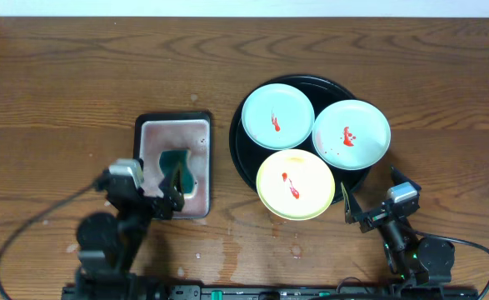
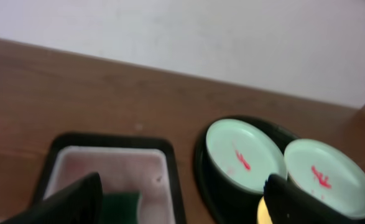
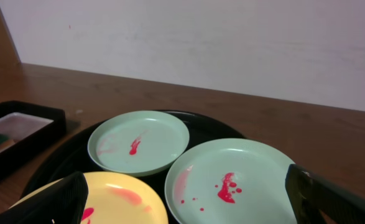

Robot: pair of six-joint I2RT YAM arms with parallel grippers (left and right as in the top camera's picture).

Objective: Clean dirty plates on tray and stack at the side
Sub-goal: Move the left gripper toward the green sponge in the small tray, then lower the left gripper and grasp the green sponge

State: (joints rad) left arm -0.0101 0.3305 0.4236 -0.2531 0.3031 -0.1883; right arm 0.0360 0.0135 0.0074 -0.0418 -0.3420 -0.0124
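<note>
Wood table [image 1: 61, 83]: tray [image 1: 242, 154] holds three sauce-smeared plates [image 1: 277, 115]; left gripper [image 1: 169, 183], right gripper [image 1: 369, 187] spread.

No readable text, label or number shows anywhere.

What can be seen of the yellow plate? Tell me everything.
The yellow plate is small, round and pale, with a shallow raised rim and a smooth, plastic-looking surface. Two short red sauce smears mark its middle, so it is not yet wiped. It lies face up at the near side of the black tray, overhanging the tray's rim toward the robot. Its far edge meets or nearly meets both mint-green plates; whether they overlap is unclear. Nothing else touches it.
</note>
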